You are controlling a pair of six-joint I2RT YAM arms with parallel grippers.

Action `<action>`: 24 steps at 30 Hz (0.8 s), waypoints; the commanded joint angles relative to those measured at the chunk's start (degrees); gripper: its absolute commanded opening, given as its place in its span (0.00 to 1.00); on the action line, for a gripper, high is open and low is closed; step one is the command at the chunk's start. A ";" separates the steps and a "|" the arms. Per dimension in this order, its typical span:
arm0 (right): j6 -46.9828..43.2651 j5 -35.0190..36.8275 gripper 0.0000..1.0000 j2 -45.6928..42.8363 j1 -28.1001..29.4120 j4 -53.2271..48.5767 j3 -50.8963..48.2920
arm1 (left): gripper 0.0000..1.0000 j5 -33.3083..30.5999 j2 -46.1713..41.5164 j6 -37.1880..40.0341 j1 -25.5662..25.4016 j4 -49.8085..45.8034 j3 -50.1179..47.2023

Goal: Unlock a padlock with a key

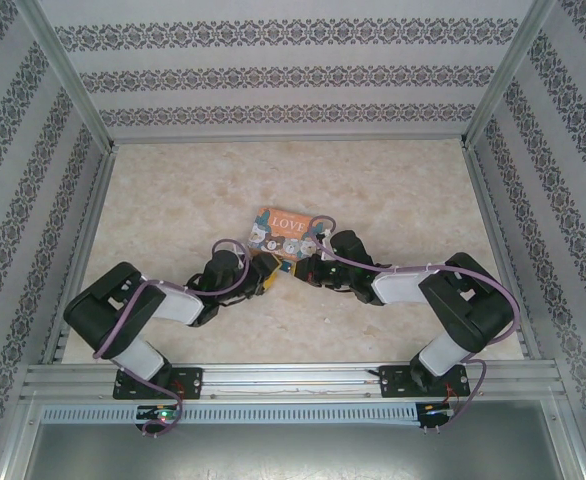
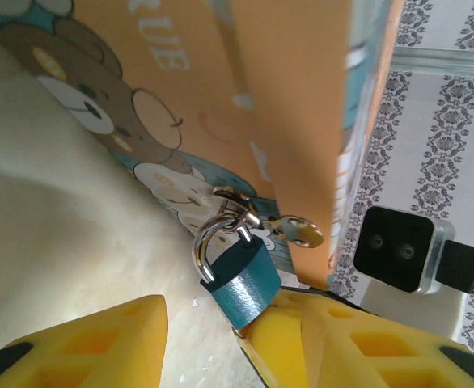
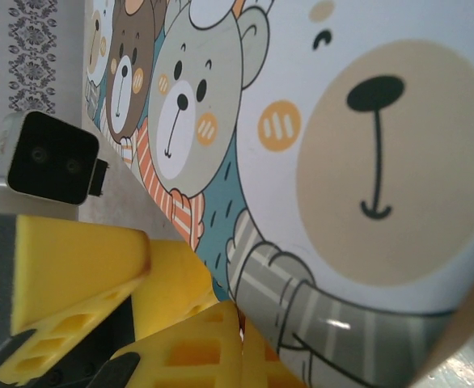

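My left gripper [image 2: 209, 331] is spread. Its yellow, honeycomb-ribbed fingers [image 2: 83, 347] sit along the bottom of the left wrist view with a clear gap between them. The padlock [image 2: 241, 279] hangs in that gap, just below the centre of the frame. It is a small teal-blue block with a brushed sheen, tilted, and its lower corner is at my right gripper's yellow fingertips. My left gripper's fingers are apart from it. Its thin silvery shackle [image 2: 209, 238] loops through a shiny metal ring [image 2: 230, 200] in front of the orange picture box [image 2: 285, 97]. A pale metal tab with a hole [image 2: 302, 233] juts out just beside the ring; I cannot tell what it belongs to.

In the right wrist view, my right gripper [image 3: 239, 327] has its yellow fingers pressed together at bottom centre, close to the box's glossy face of cartoon bears. I cannot tell whether they pinch anything.

From above, both grippers meet at the box's lower edge, mid-frame on the marbled table [image 1: 173, 200].
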 commanded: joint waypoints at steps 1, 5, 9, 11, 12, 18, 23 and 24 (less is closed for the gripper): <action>0.65 -0.95 0.00 -0.32 0.61 0.97 1.39 | 0.44 -1.08 1.99 -2.04 -1.42 6.40 1.43; 1.05 -1.63 0.00 -0.14 0.64 0.98 1.64 | 0.43 -1.02 3.32 -1.70 -1.96 5.63 3.16; 1.36 -1.81 0.00 -0.32 0.52 1.07 1.57 | 0.41 -1.78 3.95 -1.72 -1.97 5.46 3.51; 1.64 -1.81 0.00 -0.49 0.55 1.07 1.47 | 0.41 -2.16 4.12 -1.72 -1.99 5.26 3.54; 1.66 -1.88 0.00 -0.58 0.54 1.07 1.47 | 0.40 -2.17 4.34 -1.85 -2.01 5.36 3.63; 2.63 -2.77 0.00 -0.63 0.54 1.43 1.61 | 0.37 -2.34 5.90 -2.78 -1.97 7.20 3.99; 3.55 -3.47 0.00 -0.84 0.46 1.84 1.58 | 0.34 -2.56 6.58 -3.07 -2.02 7.54 4.03; 3.72 -3.56 0.00 -0.91 0.53 1.94 1.56 | 0.33 -2.78 6.54 -3.14 -2.05 7.45 3.93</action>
